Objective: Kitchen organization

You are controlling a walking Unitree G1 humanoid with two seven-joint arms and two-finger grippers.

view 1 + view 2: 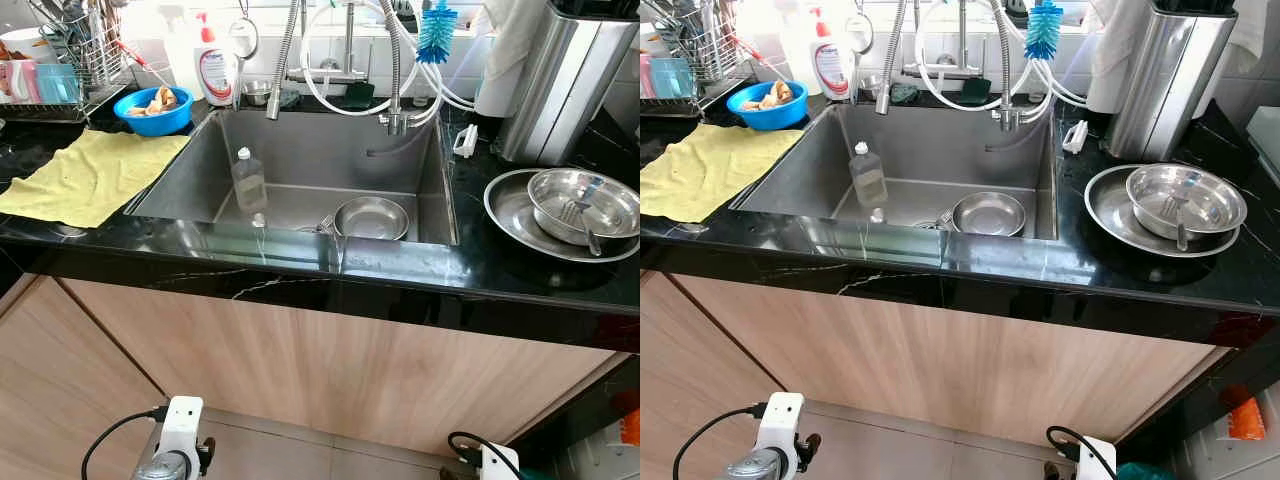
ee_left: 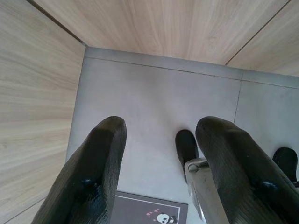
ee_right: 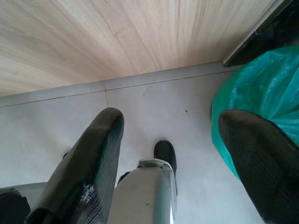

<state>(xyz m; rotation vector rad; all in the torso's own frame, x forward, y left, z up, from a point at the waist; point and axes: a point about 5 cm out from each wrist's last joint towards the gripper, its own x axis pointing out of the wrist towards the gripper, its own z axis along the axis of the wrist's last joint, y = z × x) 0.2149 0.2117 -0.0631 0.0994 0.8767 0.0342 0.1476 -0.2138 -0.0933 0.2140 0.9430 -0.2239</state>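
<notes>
Steel dishes wait in two places: a small steel bowl [image 1: 371, 217] lies on the floor of the sink [image 1: 190, 170], and a second bowl [image 1: 583, 203] with a utensil in it sits on a steel plate [image 1: 510, 215] on the black counter [image 1: 420, 270] to the right of the basin. A clear bottle [image 1: 249, 180] stands in the sink just beside the small bowl. On the counter's left lie a yellow cloth [image 1: 90, 175] and a blue bowl [image 1: 153, 108] of scraps, with a soap dispenser [image 1: 216, 65] near it.

The left gripper [image 2: 161, 172] hangs low, well below the counter, its fingers [image 2: 93, 177] spread apart with nothing between them, pointing down at the grey tiled floor [image 2: 154, 93] beside the wooden cabinet front [image 2: 37, 102]. The right gripper [image 3: 180, 168] hangs the same way, fingers parted wide and empty, over the floor near a teal bag [image 3: 261, 93].

Both arms hang low at the robot's sides, their wrists showing at the lower edge of the head views. The dishes are well apart from either gripper, up on the counter and in the basin.
</notes>
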